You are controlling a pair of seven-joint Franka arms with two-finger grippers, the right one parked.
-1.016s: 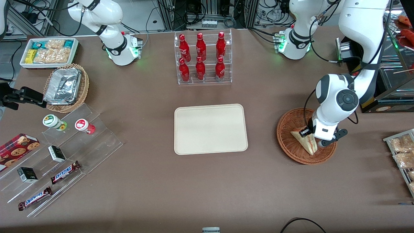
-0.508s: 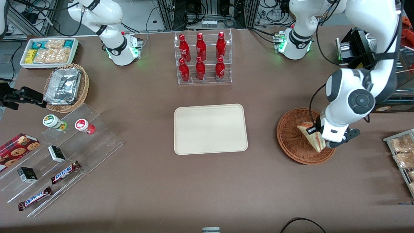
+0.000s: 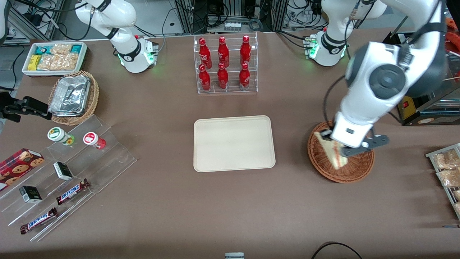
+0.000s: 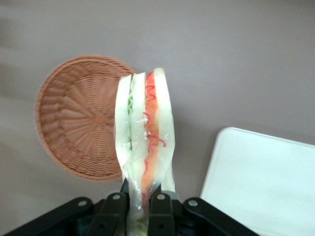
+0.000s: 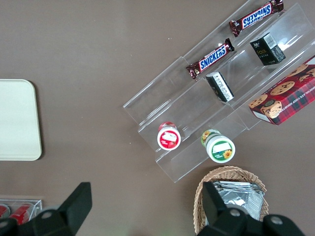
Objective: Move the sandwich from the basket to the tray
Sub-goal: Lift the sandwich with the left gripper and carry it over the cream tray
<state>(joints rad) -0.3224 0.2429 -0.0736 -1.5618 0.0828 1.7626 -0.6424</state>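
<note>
Sandwich [image 4: 145, 142] is clamped between the two black fingers [image 4: 112, 209] of the gripper [image 3: 341, 153], which are drawn in tight against its flat bread faces near one end, so the wedge stands out from the gripper with its red-orange and green filling edge showing (the wrapping is clear film). In the wrist view the sandwich hangs clear above the basket [image 4: 81, 118], whose woven bowl holds nothing else, and a corner of the tray [image 4: 266, 182] shows nearby on the brown desk [image 4: 236, 59].

In the front view the tray [image 3: 233, 143] lies flat mid-desk, nearer the camera than the clear rack of red bottles [image 3: 224, 64]. Toward the working arm's end sits the basket [image 3: 320, 162], and the sandwich [image 3: 330, 151] is held over it, partly covered by the wrist. The left arm [image 3: 381, 79] arches down from its base farther from the camera, its big white joint above the basket and the wrist pointing downward at the bowl.
</note>
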